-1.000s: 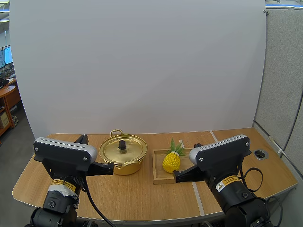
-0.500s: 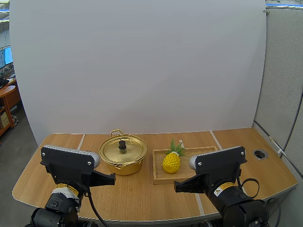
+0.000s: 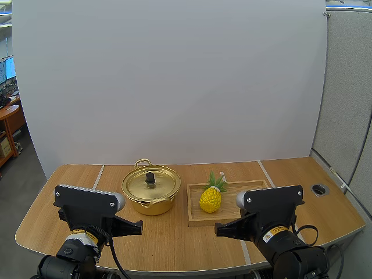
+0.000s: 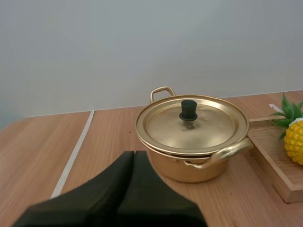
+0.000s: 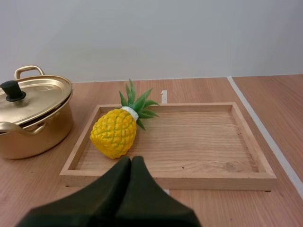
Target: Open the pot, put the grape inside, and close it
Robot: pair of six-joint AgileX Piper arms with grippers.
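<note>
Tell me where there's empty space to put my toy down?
The shallow wooden tray is bare on the side away from the yellow pineapple. The wooden table is free left of the lidded gold pot. Between pot and tray it's tight.

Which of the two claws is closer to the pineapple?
Right. The right gripper sits just before the tray, facing the pineapple; the left gripper faces the pot, farther off.

The pot (image 5: 33,118) stands just left of the tray (image 5: 199,142), with a pineapple (image 5: 116,132) lying in it.
</note>
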